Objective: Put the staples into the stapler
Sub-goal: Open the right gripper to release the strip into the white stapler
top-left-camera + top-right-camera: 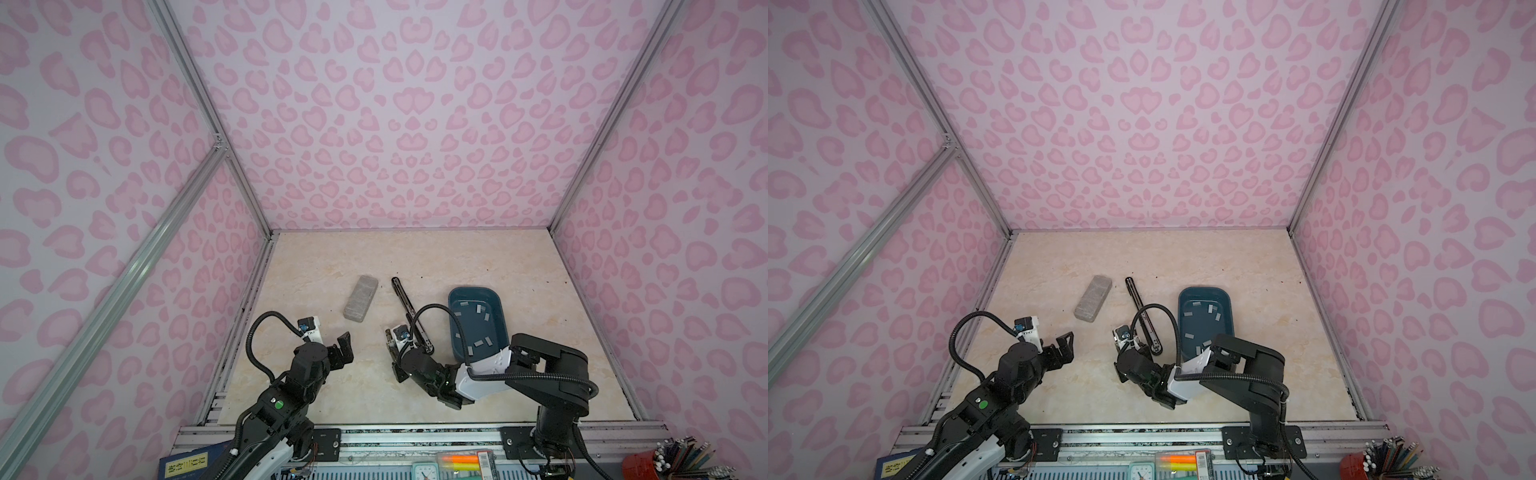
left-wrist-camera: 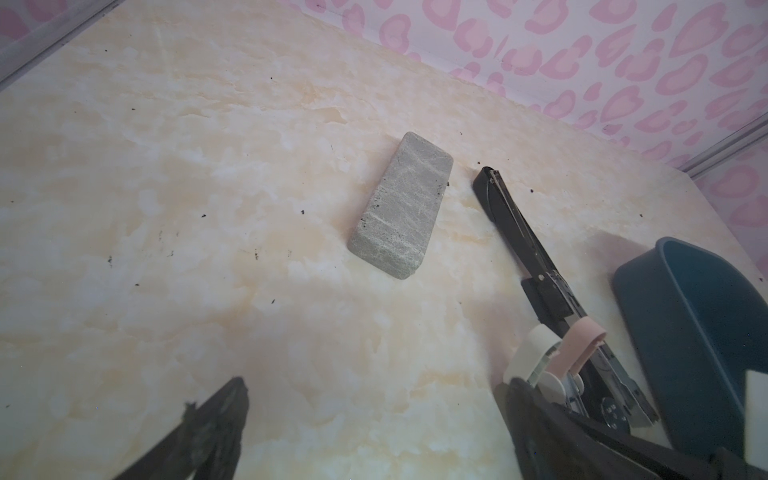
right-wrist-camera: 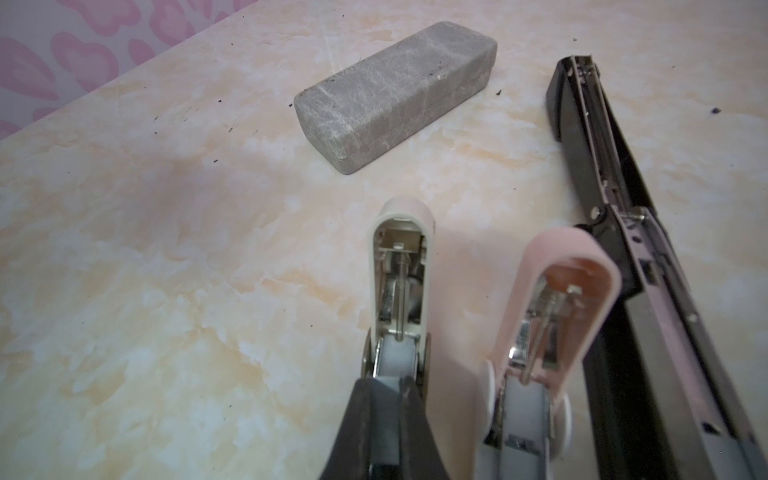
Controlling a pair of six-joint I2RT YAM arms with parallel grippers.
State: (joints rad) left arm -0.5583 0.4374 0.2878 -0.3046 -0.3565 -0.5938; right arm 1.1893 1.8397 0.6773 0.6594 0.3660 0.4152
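The black stapler (image 1: 402, 296) (image 3: 594, 158) lies opened out flat on the table, its metal channel facing up. Several grey staples (image 1: 480, 308) (image 1: 1212, 309) lie scattered in the dark blue tray (image 1: 473, 288) to its right. My right gripper (image 3: 386, 380) is at the stapler's near end, shut on a strip of staples in a small white stapler (image 3: 401, 266) (image 2: 530, 353). A small pink stapler (image 3: 552, 257) (image 2: 579, 336) sits right beside the white one. My left gripper (image 1: 343, 351) (image 2: 376, 384) hangs open and empty over bare table, to the left.
A large grey speckled block (image 1: 360, 298) (image 3: 395, 91) lies left of the black stapler. Pink patterned walls with metal frame posts close in the table on three sides. The right arm's cable (image 1: 432, 309) arcs over the tray's left rim.
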